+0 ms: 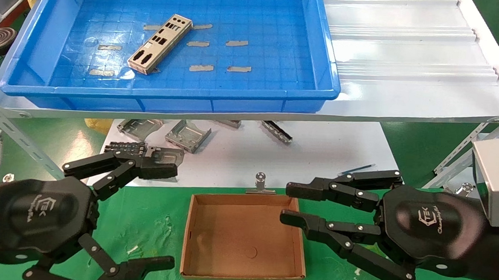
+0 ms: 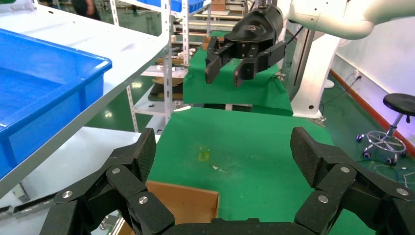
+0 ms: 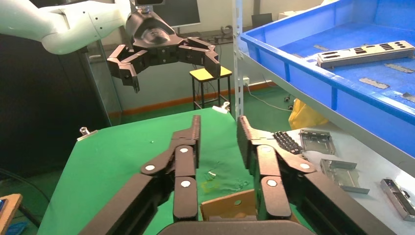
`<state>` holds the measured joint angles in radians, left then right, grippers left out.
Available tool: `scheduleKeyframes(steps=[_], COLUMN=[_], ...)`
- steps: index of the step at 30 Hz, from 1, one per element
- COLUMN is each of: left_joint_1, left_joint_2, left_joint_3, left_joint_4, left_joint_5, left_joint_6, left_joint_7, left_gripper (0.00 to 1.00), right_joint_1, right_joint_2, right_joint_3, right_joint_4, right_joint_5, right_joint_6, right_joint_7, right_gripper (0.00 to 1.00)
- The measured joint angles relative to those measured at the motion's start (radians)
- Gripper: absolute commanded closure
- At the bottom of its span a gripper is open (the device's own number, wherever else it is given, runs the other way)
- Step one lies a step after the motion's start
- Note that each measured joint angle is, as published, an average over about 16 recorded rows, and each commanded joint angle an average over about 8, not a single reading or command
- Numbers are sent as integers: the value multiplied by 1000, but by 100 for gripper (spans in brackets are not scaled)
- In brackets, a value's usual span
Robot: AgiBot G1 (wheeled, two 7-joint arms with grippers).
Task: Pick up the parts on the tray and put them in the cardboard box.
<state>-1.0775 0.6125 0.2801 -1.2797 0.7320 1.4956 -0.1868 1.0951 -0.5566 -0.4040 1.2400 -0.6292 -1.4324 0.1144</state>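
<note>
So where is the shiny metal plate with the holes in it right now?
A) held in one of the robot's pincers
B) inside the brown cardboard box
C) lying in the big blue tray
C: the metal plate lies flat on the floor of the blue tray, while the cardboard box is bare inside and both pincers, left pincer and right pincer, are open and hold nothing.

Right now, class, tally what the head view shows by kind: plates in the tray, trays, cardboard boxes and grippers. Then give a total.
Plate: 1
Tray: 1
Box: 1
Grippers: 2, the left gripper and the right gripper, the left open, the right closing
Total: 5
</note>
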Motion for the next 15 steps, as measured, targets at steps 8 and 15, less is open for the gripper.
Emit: scheduleKeyframes(steps=[8, 15], left_joint_1=[0, -5], left_joint_2=[0, 0], left_joint_3=[0, -1], left_joint_4=[0, 0], left_joint_5=[0, 2], left_joint_6=[0, -2], left_joint_7=[0, 0], left_gripper=[0, 0], right_joint_1=[0, 0], right_joint_2=[0, 0], right_joint_3=[0, 0], right_joint_4=[0, 0], right_joint_5=[0, 0], right_joint_6=[0, 0], right_joint_7=[0, 0], right_gripper=[100, 100])
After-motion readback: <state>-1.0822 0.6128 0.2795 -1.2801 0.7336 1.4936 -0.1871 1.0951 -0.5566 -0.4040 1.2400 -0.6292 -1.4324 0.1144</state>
